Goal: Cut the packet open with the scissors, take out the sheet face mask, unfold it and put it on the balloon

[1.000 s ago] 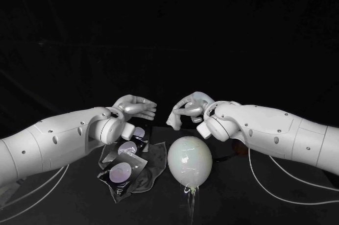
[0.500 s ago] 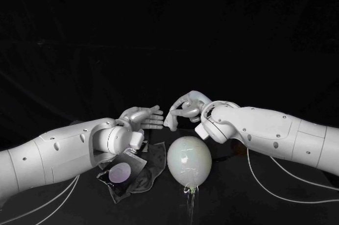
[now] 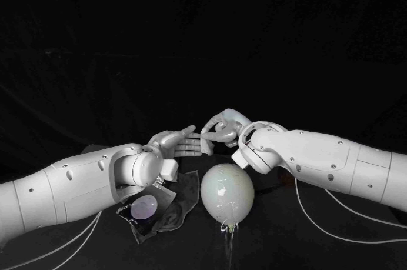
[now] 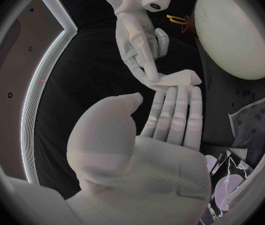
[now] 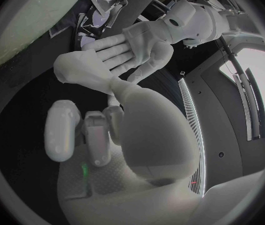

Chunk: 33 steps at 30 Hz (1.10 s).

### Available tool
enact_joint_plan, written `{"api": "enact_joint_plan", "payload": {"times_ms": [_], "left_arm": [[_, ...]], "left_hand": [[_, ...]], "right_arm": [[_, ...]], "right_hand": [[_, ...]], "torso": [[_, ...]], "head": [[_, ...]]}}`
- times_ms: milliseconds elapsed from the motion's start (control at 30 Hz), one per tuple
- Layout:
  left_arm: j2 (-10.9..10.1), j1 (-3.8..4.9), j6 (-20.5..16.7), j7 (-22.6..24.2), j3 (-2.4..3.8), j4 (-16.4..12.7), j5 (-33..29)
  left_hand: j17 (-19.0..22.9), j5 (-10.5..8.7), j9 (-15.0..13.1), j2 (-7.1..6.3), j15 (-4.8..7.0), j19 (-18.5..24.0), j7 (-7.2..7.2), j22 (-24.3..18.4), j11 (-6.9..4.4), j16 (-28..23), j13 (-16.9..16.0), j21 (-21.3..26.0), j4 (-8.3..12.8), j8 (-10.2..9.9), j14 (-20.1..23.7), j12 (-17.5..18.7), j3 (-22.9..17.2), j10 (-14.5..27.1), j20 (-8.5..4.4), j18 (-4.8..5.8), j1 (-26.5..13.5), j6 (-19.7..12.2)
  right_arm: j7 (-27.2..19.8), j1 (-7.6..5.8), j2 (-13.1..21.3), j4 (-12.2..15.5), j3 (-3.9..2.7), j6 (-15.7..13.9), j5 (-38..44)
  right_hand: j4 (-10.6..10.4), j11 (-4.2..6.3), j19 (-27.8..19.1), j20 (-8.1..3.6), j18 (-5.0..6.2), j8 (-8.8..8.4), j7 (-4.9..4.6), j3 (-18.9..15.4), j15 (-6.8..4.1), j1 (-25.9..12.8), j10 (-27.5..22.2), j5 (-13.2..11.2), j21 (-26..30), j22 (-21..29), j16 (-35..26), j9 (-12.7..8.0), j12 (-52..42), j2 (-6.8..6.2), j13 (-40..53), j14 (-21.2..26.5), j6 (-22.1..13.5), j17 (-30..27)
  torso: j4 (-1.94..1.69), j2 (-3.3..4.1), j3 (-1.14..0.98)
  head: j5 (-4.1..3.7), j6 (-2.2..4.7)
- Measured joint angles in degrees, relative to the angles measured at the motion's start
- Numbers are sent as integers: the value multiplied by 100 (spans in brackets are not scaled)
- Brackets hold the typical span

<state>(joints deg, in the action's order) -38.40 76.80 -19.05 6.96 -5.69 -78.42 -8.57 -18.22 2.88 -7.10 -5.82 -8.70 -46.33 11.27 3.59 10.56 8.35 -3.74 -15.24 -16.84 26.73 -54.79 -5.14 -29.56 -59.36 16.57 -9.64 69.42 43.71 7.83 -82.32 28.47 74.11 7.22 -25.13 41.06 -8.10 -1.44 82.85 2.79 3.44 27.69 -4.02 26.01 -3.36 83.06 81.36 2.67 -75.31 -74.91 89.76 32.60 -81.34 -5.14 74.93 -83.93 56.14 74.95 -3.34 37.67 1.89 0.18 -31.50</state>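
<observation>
The left hand (image 3: 176, 145) is stretched out flat, fingers straight, gripping nothing. The folded white sheet mask (image 4: 181, 78) lies at its fingertips, pinched at one end by the right hand (image 3: 222, 130) (other fingers curled in). The balloon (image 3: 227, 193) lies on the table (image 3: 280, 246), with the packet (image 3: 153, 210) just beside it.

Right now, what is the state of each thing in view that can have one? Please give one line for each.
left hand: flat, fingers straight, holds nothing.
right hand: fingers curled, pinches the sheet face mask.
sheet face mask: folded, in the air, at the left hand's fingertips.
balloon: inflated, lying on the table, bare.
packet: crumpled, lying beside the balloon; whether it is cut open, I cannot tell.
</observation>
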Motion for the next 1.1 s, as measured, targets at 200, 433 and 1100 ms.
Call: {"api": "enact_joint_plan", "payload": {"times_ms": [200,433,1100], "left_arm": [[4,-2,63,14,1,-32,-85],[12,-3,80,19,2,-21,-153],[100,-47,147,17,8,19,-426]], "left_hand": [[52,0,18,122,20,-80,17,0,8,-58,0,99,2,-60,-20,0,193,-27,1,1,-176,44],[147,0,59,241,-1,-141,17,0,8,-126,1,242,-6,-170,-41,82,580,-27,3,37,-547,44],[254,0,88,542,-21,-231,19,4,31,-211,1,398,-15,-281,-60,103,1076,-4,-8,40,-1025,81]], "right_arm": [[4,0,-3,62,0,0,42],[-16,-1,22,197,1,0,25],[-95,6,91,423,6,336,176]], "right_hand": [[19,0,0,0,0,-19,15,19,0,-37,0,0,12,1,-2,0,6,-37,-2,0,-72,-3],[-24,0,0,0,0,-189,-79,-24,1,-242,0,22,94,-1,2,-118,75,-136,0,0,-226,-5],[-13,-128,-89,299,0,-1341,-579,-206,369,-497,24,22,187,-1,0,-759,153,-344,-3,-2,-908,0]], "torso": [[-2,0,0],[-2,-1,-4],[3,-3,-5]], "head": [[-3,-6],[11,-10],[44,47]]}}
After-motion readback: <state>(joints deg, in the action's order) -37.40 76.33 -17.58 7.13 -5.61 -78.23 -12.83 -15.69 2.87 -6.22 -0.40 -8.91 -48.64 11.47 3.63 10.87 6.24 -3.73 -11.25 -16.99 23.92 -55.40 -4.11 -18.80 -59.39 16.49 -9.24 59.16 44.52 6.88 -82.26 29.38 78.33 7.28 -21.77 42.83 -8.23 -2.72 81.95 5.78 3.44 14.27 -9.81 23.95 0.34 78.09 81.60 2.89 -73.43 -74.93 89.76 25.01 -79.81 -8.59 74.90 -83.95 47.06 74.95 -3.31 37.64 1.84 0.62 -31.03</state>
